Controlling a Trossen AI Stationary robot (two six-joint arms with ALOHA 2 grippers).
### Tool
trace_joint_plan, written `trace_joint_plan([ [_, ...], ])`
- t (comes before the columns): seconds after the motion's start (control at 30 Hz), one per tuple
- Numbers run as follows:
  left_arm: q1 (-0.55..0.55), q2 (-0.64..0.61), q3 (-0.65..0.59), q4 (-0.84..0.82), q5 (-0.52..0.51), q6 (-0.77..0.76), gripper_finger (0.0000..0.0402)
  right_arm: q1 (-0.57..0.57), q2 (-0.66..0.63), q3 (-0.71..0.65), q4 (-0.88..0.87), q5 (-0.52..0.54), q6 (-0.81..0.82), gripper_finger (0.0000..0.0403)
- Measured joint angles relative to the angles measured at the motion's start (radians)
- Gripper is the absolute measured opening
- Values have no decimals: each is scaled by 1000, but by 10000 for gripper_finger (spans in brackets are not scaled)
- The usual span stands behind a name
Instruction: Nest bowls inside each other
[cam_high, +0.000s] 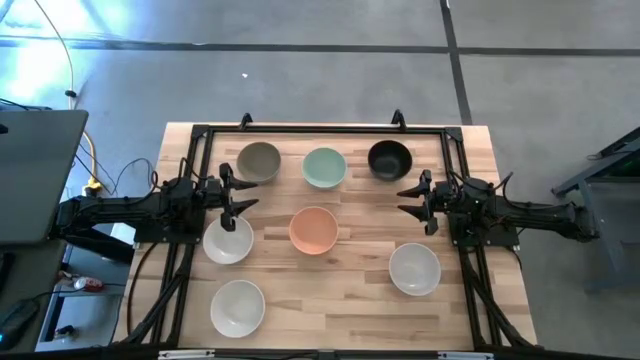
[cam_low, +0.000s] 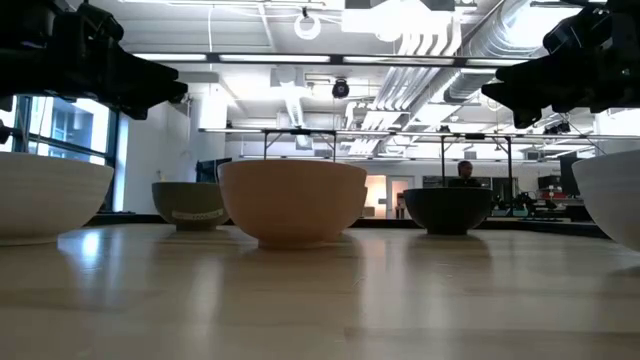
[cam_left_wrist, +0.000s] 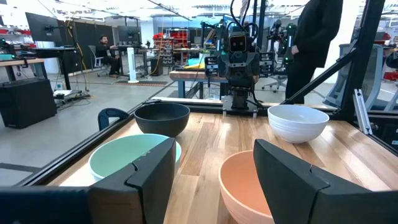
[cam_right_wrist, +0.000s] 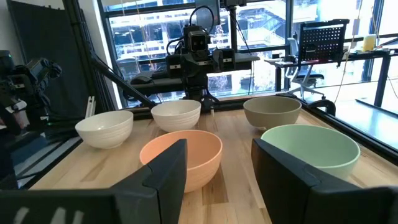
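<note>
High view: left gripper and right gripper both part open, empty, touching nothing; seven bowls sit apart and un-nested — grey-taupe bowl, mint bowl, black bowl across the upper row, peach bowl centre, white bowls at. Low view: peach bowl centre frame, bare table in the foreground. Wrist views: each pair of fingers parted short of peach and mint bowls, clear wood between.
</note>
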Motion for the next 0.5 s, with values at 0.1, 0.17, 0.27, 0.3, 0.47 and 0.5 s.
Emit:
trace_joint_plan([
  [0.1,0,0,0,0,0,0,207,0,0,0,0,0,0,172],
  [0.17,0,0,0,0,0,0,207,0,0,0,0,0,0,172],
  [0.27,0,0,0,3,0,0,207,0,0,0,0,0,0,172],
  [0.3,0,0,0,5,0,0,207,0,0,0,0,0,0,172],
  [0.47,0,0,0,17,0,-3,207,0,0,0,0,0,0,172],
  [0.5,0,0,0,16,0,-9,207,0,0,0,0,0,0,172],
])
